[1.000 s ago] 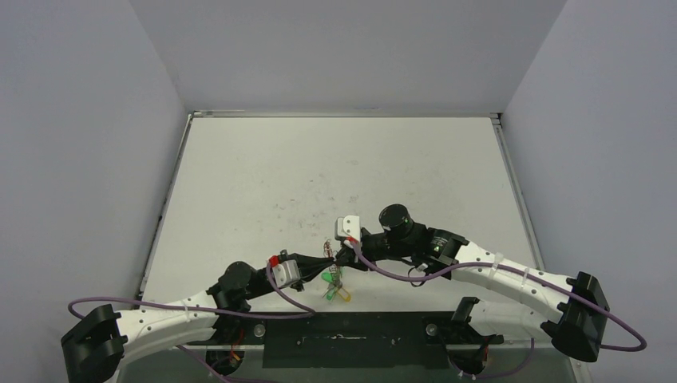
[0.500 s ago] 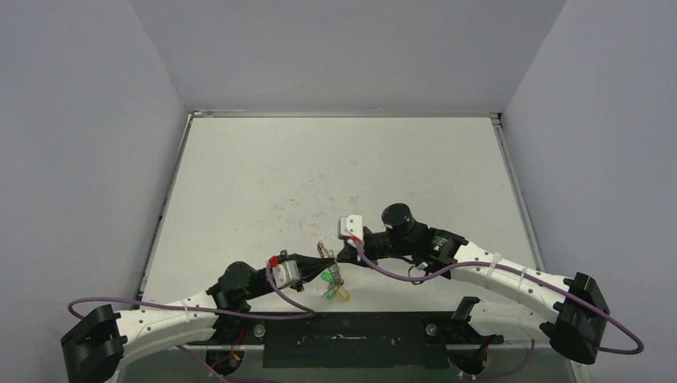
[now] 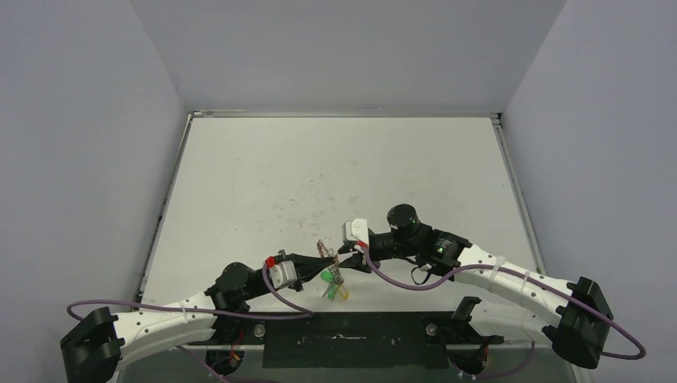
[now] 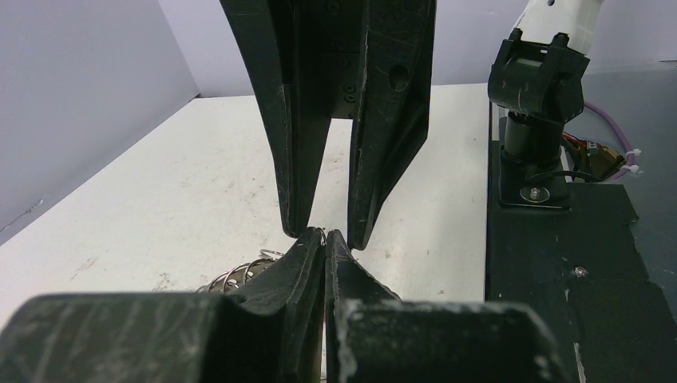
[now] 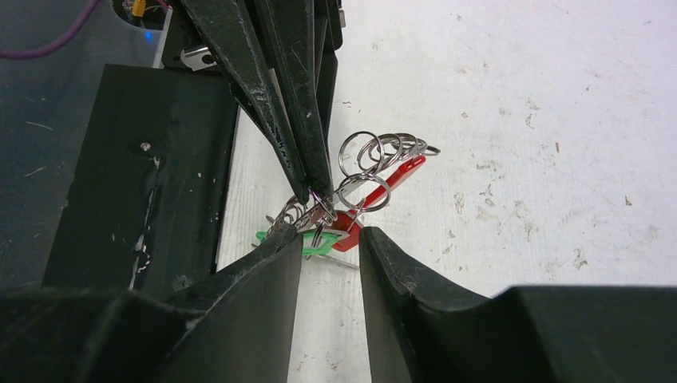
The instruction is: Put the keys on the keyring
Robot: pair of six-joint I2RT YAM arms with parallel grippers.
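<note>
A: Where is the keyring [image 5: 375, 155] being kept?
B: Being pinched in the clenched left gripper [image 5: 314, 190], near the table [image 5: 519, 120] front edge; green key [image 5: 319, 247] being dangled beneath
A: And the right gripper [image 5: 330, 237]?
B: Being held parted, grasping nothing, just beside it

White tabletop [image 3: 335, 167], scuffed, speckled with dark marks mid-surface. Plain grey walls [image 3: 88, 128] close in on the left, back and right. Scratched black plate [image 3: 351, 345] along near edge, screw heads showing.
</note>
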